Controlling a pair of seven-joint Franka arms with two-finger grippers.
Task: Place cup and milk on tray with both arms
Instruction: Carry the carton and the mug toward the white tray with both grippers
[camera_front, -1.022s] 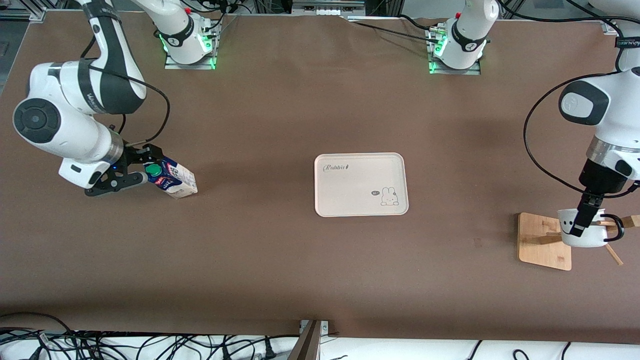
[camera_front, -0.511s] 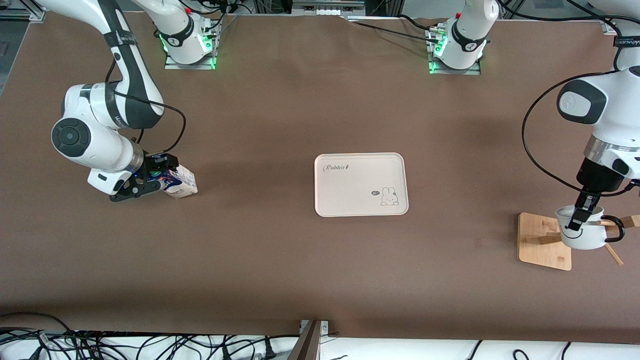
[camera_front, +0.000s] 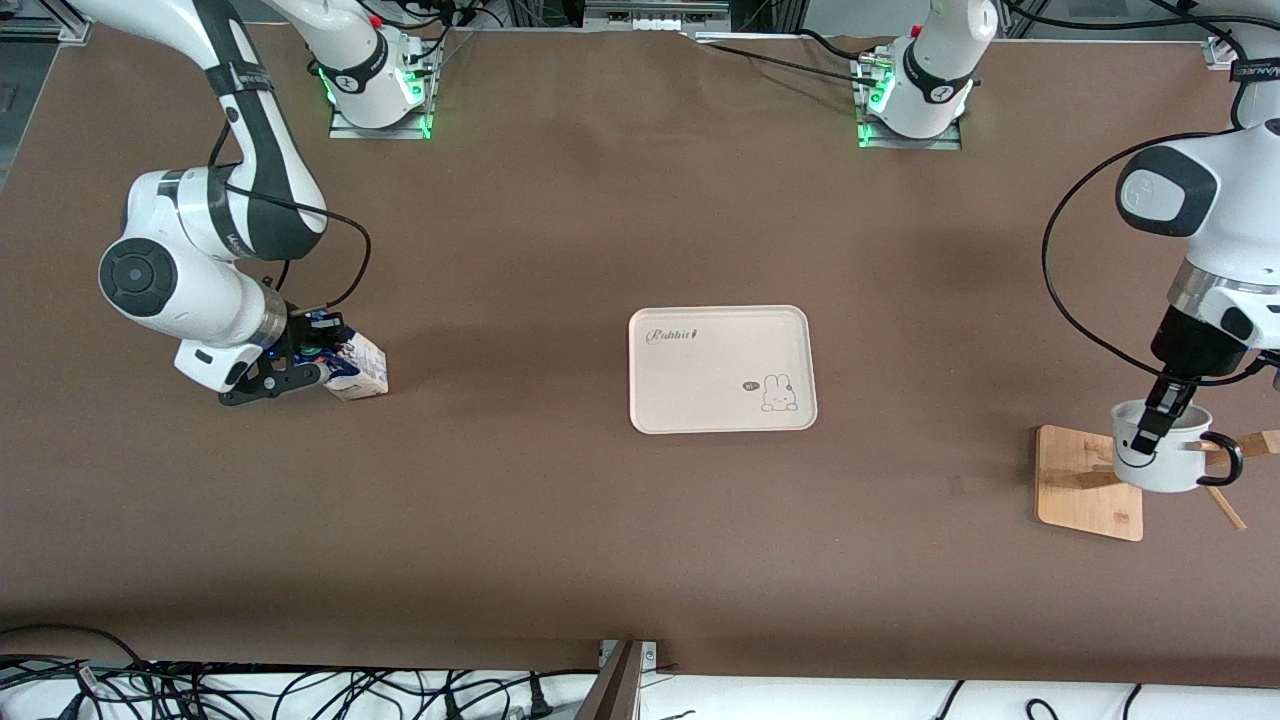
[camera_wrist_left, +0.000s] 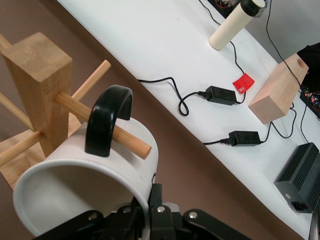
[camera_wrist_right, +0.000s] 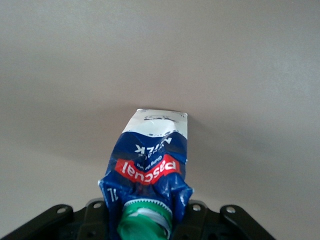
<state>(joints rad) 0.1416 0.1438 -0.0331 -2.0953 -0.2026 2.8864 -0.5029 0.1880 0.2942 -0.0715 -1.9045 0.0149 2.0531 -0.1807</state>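
Right wrist view: my right tool (camera_wrist_right: 145, 220) pinches the light, crushable milk (camera_wrist_right: 150, 170) below its cap; my left tool (camera_front: 1150, 428) clamps the rigid cup (camera_front: 1160, 455) at its rim.

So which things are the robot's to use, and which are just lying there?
For the job: milk in the right gripper; cup in the left gripper; tray.
Just there: wooden rack under the cup; cables along the table's front edge.
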